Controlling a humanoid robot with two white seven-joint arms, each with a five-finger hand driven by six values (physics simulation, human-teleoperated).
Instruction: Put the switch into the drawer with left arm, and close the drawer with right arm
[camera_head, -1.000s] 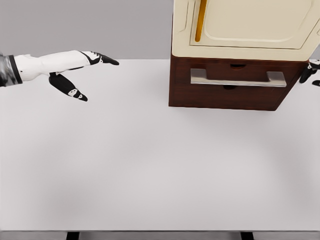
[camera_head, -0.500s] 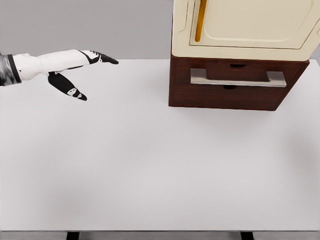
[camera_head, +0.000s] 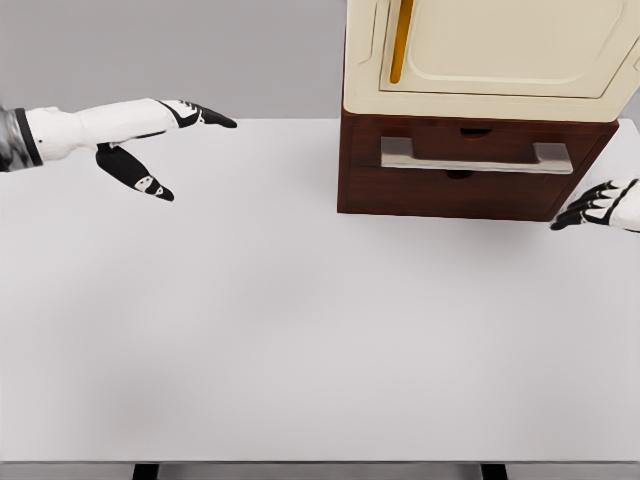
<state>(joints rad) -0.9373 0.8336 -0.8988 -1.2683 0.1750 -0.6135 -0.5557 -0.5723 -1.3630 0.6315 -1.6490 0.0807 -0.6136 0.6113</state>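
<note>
A dark wooden drawer (camera_head: 470, 190) with a grey bar handle (camera_head: 475, 157) sits shut under a cream cabinet (camera_head: 490, 55) at the back right of the white table (camera_head: 300, 330). No switch shows in the head view. My left hand (camera_head: 170, 140) hovers at the far left over the table's back edge, fingers spread and holding nothing. My right hand (camera_head: 600, 205) enters from the right edge beside the drawer's lower right corner, fingers extended toward it, holding nothing.
The cream cabinet has a yellow vertical handle (camera_head: 401, 40) on its door. Black table legs (camera_head: 146, 471) show at the bottom edge.
The right hand, seen at the right edge a second ago and gone half a second ago, has come back lower, by the drawer's bottom right corner. The left hand has not moved.
</note>
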